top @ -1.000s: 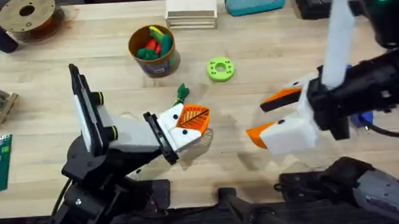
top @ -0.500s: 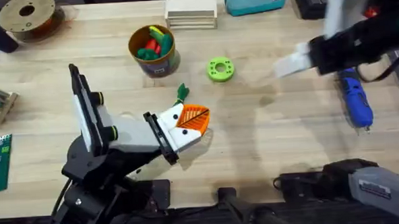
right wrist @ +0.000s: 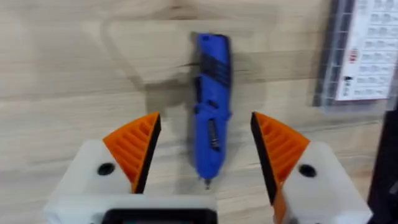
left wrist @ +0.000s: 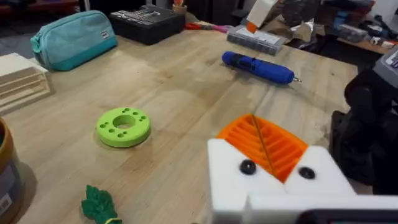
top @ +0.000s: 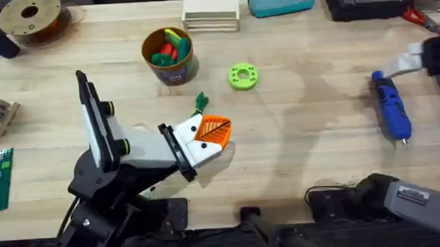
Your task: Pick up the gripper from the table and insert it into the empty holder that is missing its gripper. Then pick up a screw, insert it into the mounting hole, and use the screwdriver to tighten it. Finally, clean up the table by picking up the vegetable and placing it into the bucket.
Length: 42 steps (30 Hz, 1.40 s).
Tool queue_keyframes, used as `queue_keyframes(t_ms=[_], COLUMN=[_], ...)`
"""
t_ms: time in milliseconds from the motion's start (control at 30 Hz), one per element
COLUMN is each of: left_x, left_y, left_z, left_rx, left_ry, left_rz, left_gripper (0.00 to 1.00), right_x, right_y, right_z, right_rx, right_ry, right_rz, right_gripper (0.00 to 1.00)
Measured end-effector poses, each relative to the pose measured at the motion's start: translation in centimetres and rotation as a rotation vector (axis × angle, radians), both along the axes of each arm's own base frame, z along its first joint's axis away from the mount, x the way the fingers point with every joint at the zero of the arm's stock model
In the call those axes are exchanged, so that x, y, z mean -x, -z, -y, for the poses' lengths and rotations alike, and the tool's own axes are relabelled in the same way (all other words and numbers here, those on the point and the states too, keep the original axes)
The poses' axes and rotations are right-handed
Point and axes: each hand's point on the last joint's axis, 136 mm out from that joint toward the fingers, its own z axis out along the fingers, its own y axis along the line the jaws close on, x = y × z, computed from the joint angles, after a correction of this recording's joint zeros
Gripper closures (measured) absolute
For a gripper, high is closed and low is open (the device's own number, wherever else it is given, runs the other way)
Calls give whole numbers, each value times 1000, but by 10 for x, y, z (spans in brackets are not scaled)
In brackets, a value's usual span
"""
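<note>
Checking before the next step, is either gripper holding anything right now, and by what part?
Nothing is held. The right gripper is open above the blue screwdriver; the left gripper looks empty beside the vegetable.

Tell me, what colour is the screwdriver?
The screwdriver is blue. It shows best in the right wrist view, lying on the table.

At the foot of the left wrist view sits the left gripper (left wrist: pixel 273 168), a white block with an orange ribbed pad (left wrist: pixel 264 144) and two dark screw heads. Beyond it on the pale wooden table (left wrist: pixel 180 99) lies a lime-green round disc with small holes (left wrist: pixel 123 126), and near the lower edge a small dark-green leafy piece (left wrist: pixel 99 203). Farther off a blue cylindrical electric screwdriver (left wrist: pixel 258 67) lies on its side. A teal zipped fabric pouch (left wrist: pixel 73 38) rests beside stacked pale wooden boards (left wrist: pixel 22 81). A black case (left wrist: pixel 149 23) sits at the table's far edge.
</note>
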Motion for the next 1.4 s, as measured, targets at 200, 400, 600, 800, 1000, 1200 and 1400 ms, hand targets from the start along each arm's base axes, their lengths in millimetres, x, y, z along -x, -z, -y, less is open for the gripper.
queue_keyframes(t_ms=[200, 400, 600, 800, 1000, 1200, 1400], left_x=[0, 0, -1, -1, -1, -1, -1], left_y=[0, 0, 0, 0, 0, 0, 0], left_z=[0, 0, 0, 0, 0, 0, 0], left_rx=[0, 0, 0, 0, 0, 0, 0], left_ry=[0, -1, -4, -5, -5, -5, -5], left_rz=[0, 0, 0, 0, 0, 0, 0], left_gripper=[994, 994, 994, 994, 994, 994, 994], right_x=[15, 10, -2, -10, -16, -25, -25], right_y=[21, 55, 83, 101, 113, 123, 129], right_z=[35, 44, 42, 46, 46, 43, 41], right_rx=[-27, -102, -158, -171, -194, -230, -247], right_ry=[19, -50, -113, -124, -132, -147, -148], right_rz=[-71, -138, -171, -180, -180, -157, -167], right_gripper=[106, 79, 62, 57, 57, 58, 80])
